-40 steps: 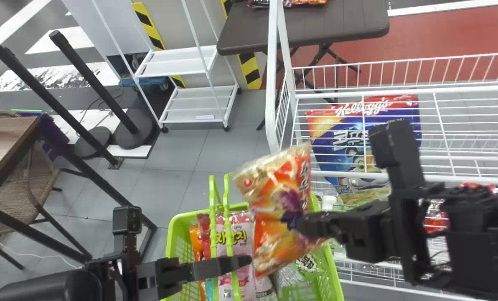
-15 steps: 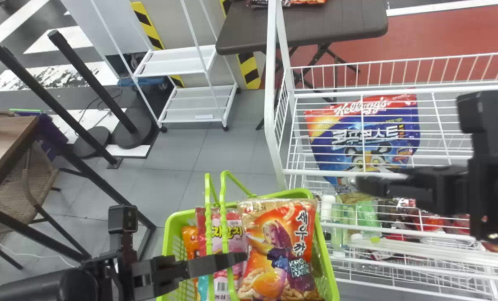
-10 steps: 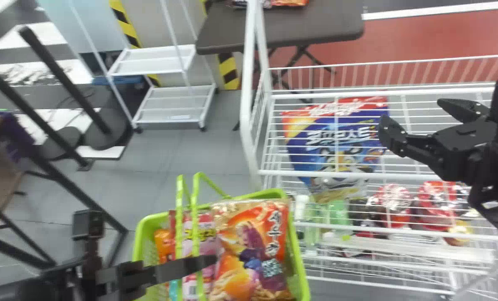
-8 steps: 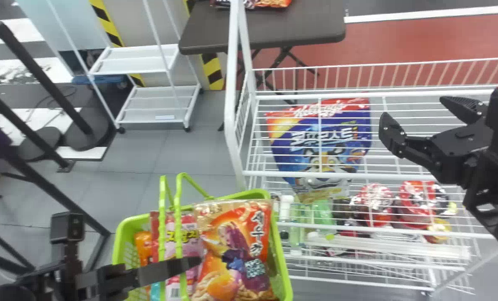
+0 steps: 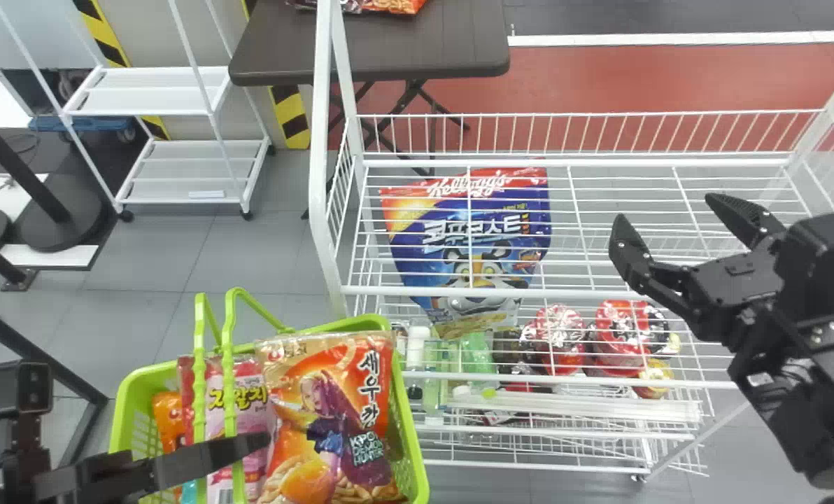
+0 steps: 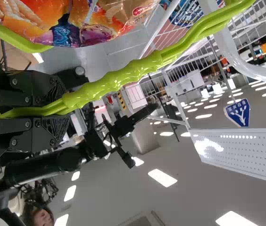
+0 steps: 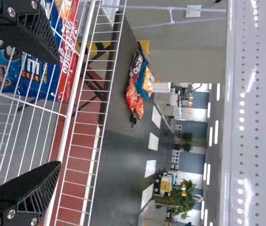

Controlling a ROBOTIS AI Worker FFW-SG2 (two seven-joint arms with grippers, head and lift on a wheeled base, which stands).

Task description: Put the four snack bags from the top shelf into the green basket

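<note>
In the head view my left gripper [image 5: 252, 444] is at the handles [image 5: 229, 392] of the green basket [image 5: 410, 427]. Seen from the left wrist, the gripper [image 6: 60, 110] is shut around the green handle [image 6: 119, 77]. The basket holds an orange shrimp snack bag [image 5: 319, 413] on its right side, a pink bag [image 5: 249, 413] beside it and an orange bag [image 5: 168, 416] at the left. My right gripper [image 5: 669, 227] stands open above the right part of the wire shelf [image 5: 592, 290]; in its wrist view the gripper [image 7: 55, 110] has nothing between its fingers.
A large blue and red cereal bag [image 5: 469, 231] lies beneath the top wires at the shelf's left. Lower down are bottles [image 5: 417, 357] and red packages [image 5: 620, 329]. A white post [image 5: 322, 175] rises between basket and shelf. A dark table [image 5: 375, 49] stands behind.
The orange shrimp bag went from my right gripper into the basket and was let go. That gripper moved right, over the shelf. The head view has swung right; the left gripper stayed at the handles.
</note>
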